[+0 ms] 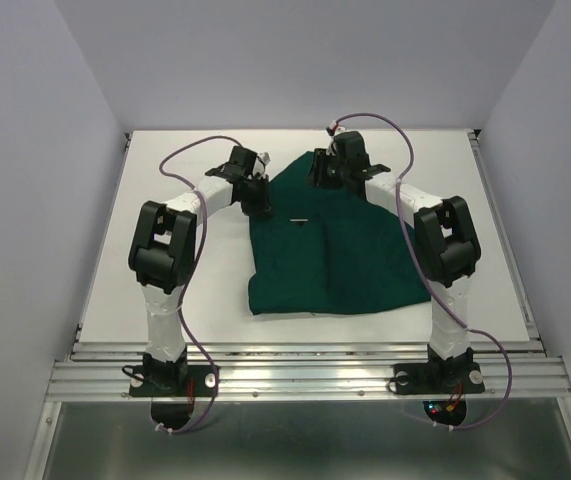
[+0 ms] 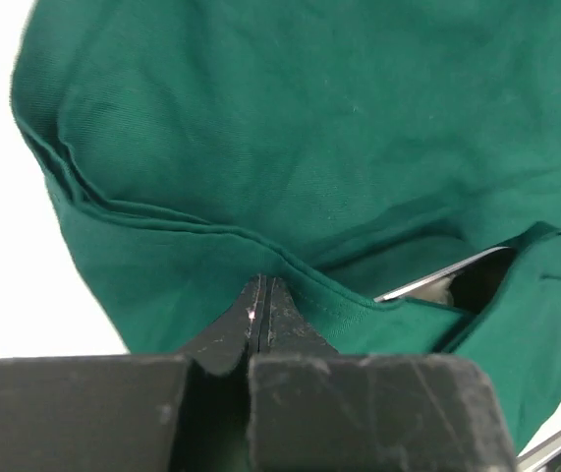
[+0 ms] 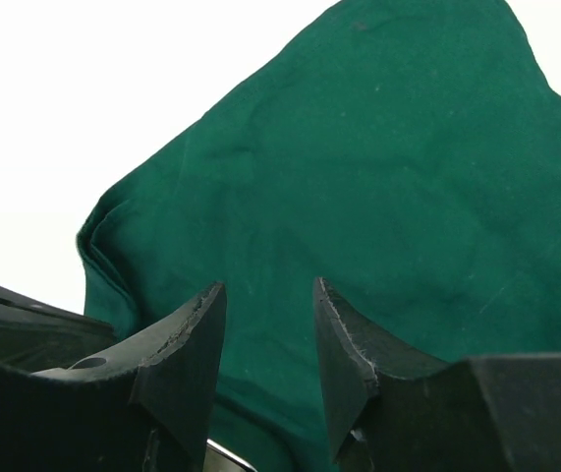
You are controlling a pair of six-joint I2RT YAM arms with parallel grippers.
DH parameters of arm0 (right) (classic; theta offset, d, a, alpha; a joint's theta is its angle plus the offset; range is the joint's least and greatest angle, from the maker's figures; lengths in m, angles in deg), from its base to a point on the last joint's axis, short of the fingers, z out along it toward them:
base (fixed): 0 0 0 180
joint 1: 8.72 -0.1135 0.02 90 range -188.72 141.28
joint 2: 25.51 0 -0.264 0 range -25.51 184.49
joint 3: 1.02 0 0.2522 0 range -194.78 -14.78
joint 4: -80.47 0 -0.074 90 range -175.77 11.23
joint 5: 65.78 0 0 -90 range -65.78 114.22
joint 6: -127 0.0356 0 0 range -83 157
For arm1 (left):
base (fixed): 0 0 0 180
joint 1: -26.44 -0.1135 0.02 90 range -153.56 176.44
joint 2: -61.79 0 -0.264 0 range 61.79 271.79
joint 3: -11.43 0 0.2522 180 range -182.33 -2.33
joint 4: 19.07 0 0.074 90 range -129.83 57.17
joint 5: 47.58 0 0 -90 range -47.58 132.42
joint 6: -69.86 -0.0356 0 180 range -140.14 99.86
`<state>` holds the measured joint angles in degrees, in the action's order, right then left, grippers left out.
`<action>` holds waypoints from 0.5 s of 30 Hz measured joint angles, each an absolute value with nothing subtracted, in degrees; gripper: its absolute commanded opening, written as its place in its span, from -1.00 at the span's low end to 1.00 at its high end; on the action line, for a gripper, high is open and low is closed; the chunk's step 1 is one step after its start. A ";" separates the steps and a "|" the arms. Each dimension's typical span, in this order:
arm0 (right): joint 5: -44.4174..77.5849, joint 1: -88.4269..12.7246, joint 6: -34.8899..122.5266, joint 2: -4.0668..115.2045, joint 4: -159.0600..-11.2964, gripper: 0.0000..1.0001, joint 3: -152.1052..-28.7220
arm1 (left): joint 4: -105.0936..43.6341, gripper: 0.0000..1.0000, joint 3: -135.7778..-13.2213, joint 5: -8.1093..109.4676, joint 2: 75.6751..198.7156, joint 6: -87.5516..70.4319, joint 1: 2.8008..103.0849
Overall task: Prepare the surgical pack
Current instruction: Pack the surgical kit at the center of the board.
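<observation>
The dark green drape (image 1: 335,250) lies folded on the white table. A sliver of the steel tray (image 1: 300,220) shows through a gap between folds; its shiny rim also shows in the left wrist view (image 2: 442,273). My left gripper (image 1: 260,205) is at the drape's left edge, its jaws shut at the hem of a fold (image 2: 262,280). My right gripper (image 1: 327,172) is open just above the drape's far corner, with cloth (image 3: 378,177) under it and nothing between its fingers (image 3: 268,295). Forceps, gauze pads and packet are hidden.
The white table (image 1: 185,290) is ringed by a metal rail at the near edge (image 1: 305,375) and pale walls on three sides. Purple cables loop over both arms.
</observation>
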<state>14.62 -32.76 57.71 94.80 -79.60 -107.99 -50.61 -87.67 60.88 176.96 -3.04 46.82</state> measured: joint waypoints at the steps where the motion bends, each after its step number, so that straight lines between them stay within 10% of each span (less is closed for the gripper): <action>1: 14.62 -32.78 57.71 94.82 -79.38 -0.07 -108.05 | -50.64 -1.00 -87.76 60.92 177.45 -3.12 47.11; 15: 13.96 -32.76 57.52 95.00 -77.94 -0.07 -108.08 | -53.81 -1.00 -89.70 59.00 180.24 -6.38 49.38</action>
